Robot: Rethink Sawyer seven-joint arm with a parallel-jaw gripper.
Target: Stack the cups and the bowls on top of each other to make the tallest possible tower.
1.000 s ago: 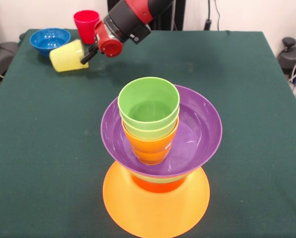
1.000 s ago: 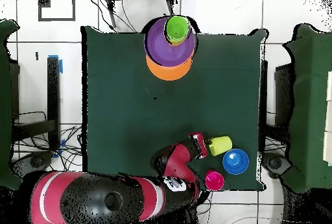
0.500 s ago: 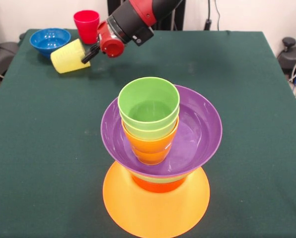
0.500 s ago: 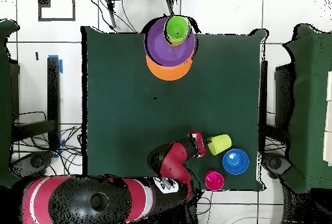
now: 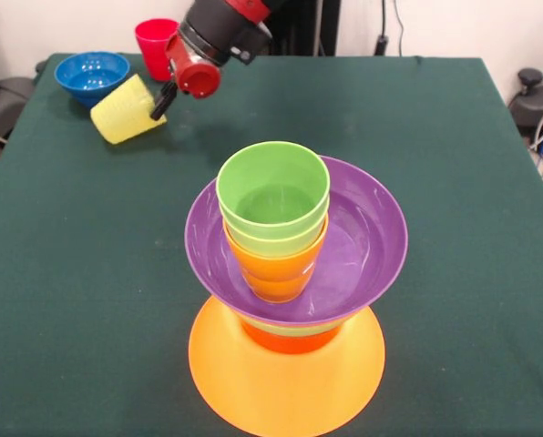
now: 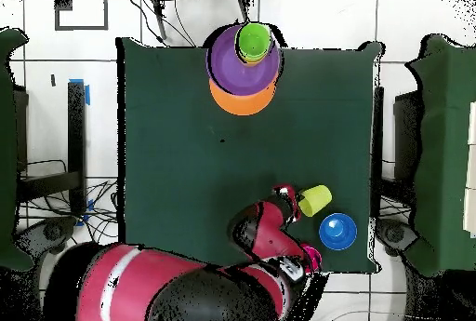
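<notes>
- Near the tabletop's (image 5: 454,164) far corner, the gripper (image 5: 162,98) holds the pale yellow cup (image 5: 124,111) by its rim, tilted on its side, above the green cloth.
- Just beyond it stand the blue bowl (image 5: 91,73) and the red cup (image 5: 155,45).
- Well apart, the tower (image 5: 290,300) has an upturned orange bowl (image 5: 285,378) as base, a purple bowl (image 5: 363,246) above, and nested orange and green cups (image 5: 273,196) inside.
</notes>
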